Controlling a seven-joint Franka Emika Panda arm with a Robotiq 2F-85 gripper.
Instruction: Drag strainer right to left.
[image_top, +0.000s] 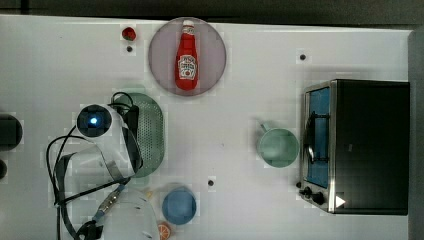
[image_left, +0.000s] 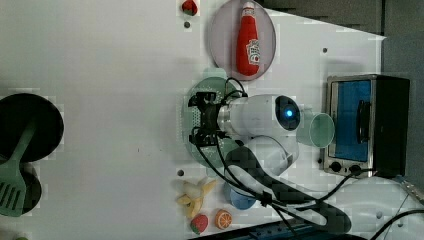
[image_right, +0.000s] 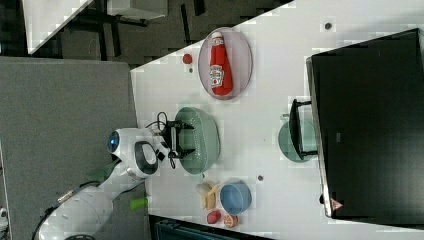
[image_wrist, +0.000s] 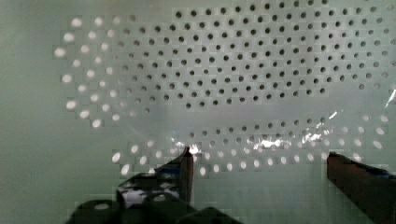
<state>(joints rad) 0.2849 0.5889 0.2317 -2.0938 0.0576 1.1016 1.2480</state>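
Note:
The pale mint-green strainer (image_top: 151, 131) lies on the white table at the top view's left, its long side running up and down that view. My arm reaches over it, and my gripper (image_left: 197, 117) is lowered into the strainer's basin. In the wrist view the perforated bottom (image_wrist: 233, 70) is very close. My gripper (image_wrist: 259, 161) is open, its two dark fingertips (image_wrist: 187, 161) spread wide just above the holes with nothing between them. The right view shows the strainer (image_right: 204, 140) with my gripper (image_right: 185, 139) over its near half.
A round mint-green mug (image_top: 278, 147) stands in front of the toaster oven (image_top: 367, 145). A ketchup bottle (image_top: 187, 56) lies on a grey plate (image_top: 212, 40). A blue bowl (image_top: 179, 205), an orange slice (image_top: 164, 230) and a strawberry (image_top: 129, 34) sit near the table edges.

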